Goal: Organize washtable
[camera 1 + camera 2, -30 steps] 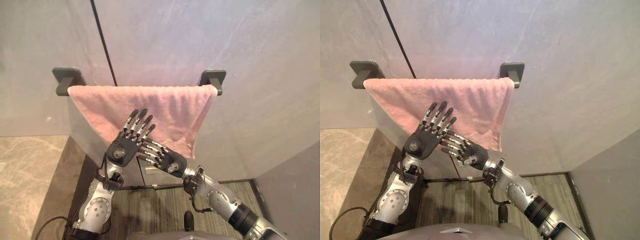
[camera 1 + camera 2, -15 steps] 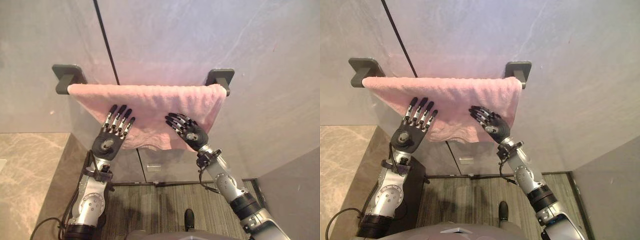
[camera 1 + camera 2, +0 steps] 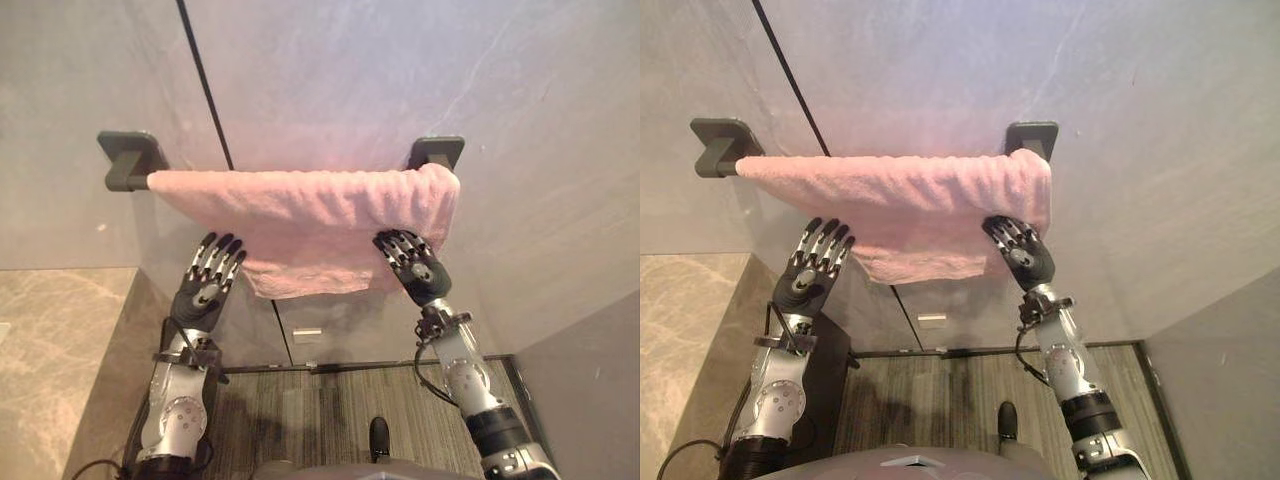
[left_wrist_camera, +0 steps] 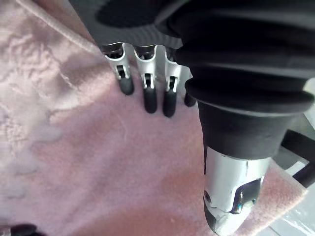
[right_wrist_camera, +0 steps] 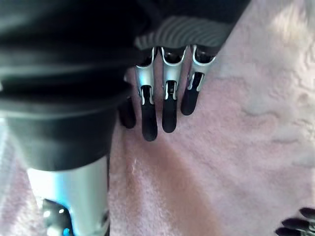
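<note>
A pink towel (image 3: 310, 215) hangs over a dark rail between two wall brackets, its lower edge bunched and uneven. My left hand (image 3: 205, 280) is raised below the towel's slanted left edge with straight fingers, fingertips at the cloth. My right hand (image 3: 415, 268) is open too, its fingers (image 3: 395, 243) pressed against the towel's lower right part under the right bracket. The left wrist view has straight fingers (image 4: 150, 93) in front of pink towel (image 4: 88, 162). The right wrist view has straight fingers (image 5: 167, 103) lying against the towel (image 5: 236, 147).
The dark brackets (image 3: 128, 158) (image 3: 436, 152) are fixed to a grey wall with a thin dark seam (image 3: 205, 90). A marble counter (image 3: 50, 340) lies at the lower left. Below the towel are a cabinet front with a small handle (image 3: 308, 332) and a striped grey floor (image 3: 330, 410).
Both hands have moved apart from the towel's middle, the left down and left, the right over to the right bracket. The towel's hanging part has been drawn up and spread wider.
</note>
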Available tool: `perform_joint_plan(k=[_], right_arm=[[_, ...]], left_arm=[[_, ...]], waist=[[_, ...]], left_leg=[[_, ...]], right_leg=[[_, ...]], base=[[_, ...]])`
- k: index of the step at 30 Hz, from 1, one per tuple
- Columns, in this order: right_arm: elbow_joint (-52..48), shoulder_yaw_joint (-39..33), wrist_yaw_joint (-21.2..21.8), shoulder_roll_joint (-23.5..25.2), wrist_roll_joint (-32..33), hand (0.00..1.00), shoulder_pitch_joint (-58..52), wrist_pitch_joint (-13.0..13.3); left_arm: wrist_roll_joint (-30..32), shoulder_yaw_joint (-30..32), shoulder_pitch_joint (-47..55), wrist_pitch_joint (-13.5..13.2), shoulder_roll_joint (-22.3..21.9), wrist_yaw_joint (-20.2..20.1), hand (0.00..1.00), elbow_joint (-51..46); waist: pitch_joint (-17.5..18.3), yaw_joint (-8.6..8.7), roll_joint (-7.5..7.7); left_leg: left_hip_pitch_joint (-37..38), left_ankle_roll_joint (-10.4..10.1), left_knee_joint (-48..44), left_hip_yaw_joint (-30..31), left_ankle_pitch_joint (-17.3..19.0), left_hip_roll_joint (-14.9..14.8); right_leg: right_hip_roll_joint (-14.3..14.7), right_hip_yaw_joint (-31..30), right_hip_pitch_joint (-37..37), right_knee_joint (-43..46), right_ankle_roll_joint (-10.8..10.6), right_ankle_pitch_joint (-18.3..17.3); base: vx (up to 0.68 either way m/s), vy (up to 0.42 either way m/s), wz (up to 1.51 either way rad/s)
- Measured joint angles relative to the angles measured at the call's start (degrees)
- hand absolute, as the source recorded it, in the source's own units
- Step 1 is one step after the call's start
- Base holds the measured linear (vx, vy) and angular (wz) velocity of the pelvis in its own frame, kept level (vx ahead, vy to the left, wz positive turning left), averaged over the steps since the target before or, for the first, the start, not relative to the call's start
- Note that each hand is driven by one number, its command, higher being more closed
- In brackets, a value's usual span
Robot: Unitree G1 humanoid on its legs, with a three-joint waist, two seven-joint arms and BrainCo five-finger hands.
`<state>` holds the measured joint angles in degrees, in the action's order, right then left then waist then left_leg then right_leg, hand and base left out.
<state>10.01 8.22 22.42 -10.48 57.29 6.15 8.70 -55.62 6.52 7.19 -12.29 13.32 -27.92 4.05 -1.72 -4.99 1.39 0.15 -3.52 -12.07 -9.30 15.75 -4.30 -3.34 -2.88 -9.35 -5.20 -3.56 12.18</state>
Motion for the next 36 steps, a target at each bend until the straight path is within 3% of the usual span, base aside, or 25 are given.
perform_joint_plan(k=[8,17,21,26,29,36], right_arm=[[-3.7,-2.5,0.2,0.5,0.1,0.00,-6.6,0.0],[-1.5,-12.9,0.0,1.2,0.0,0.00,-12.1,0.1],[6.0,-16.9,-1.7,1.4,-1.4,0.00,-12.8,0.4],[15.6,-20.3,-5.3,2.4,-5.1,0.00,-13.5,0.6],[23.1,-21.6,-7.1,2.5,-11.1,0.00,-14.2,0.5],[48.3,-22.3,-13.6,2.6,-27.8,0.00,-12.1,-1.7]], left_arm=[[3.3,2.3,4.4,-0.2,-0.9,0.5,0.00,5.7],[6.0,5.8,6.4,0.2,-2.1,1.3,0.00,15.1],[8.3,6.9,6.5,0.4,-2.1,2.1,0.00,21.8],[15.7,7.0,6.5,0.4,-2.2,4.2,0.00,31.7],[20.5,7.2,6.3,0.4,-2.4,6.4,0.00,40.2],[36.7,9.4,4.0,1.1,-5.4,16.9,0.00,56.7]], waist=[[0.9,1.37,-0.57],[1.9,1.59,-1.46],[2.0,1.96,-1.49],[2.1,2.54,-1.63],[2.3,2.74,-1.88],[2.6,2.75,-2.17]], left_leg=[[0.2,0.0,0.5,-0.6,0.0,0.0],[0.7,-0.1,1.3,-0.7,-0.1,0.0],[1.0,-0.2,1.7,-0.7,-0.2,-0.1],[1.2,-0.3,1.9,-0.6,-0.3,-0.1],[1.8,-0.3,2.7,-0.7,-0.5,0.0],[3.9,-0.4,4.0,-0.8,-0.6,-0.1]], right_leg=[[0.1,-0.3,-0.3,0.0,0.0,0.0],[0.2,-0.2,-0.6,-0.1,-0.1,0.0],[0.1,0.0,-0.5,-0.2,-0.1,0.0],[0.1,0.1,-0.5,-0.4,-0.2,-0.2],[0.1,0.1,-0.3,-0.4,-0.2,-0.3],[0.3,0.1,1.2,-0.4,-0.4,-0.9]], base=[[0.00,-0.001,-0.03],[0.01,-0.001,-0.01],[0.00,0.000,0.00],[0.00,0.000,0.00],[0.00,0.000,0.00],[0.00,0.000,0.00]])
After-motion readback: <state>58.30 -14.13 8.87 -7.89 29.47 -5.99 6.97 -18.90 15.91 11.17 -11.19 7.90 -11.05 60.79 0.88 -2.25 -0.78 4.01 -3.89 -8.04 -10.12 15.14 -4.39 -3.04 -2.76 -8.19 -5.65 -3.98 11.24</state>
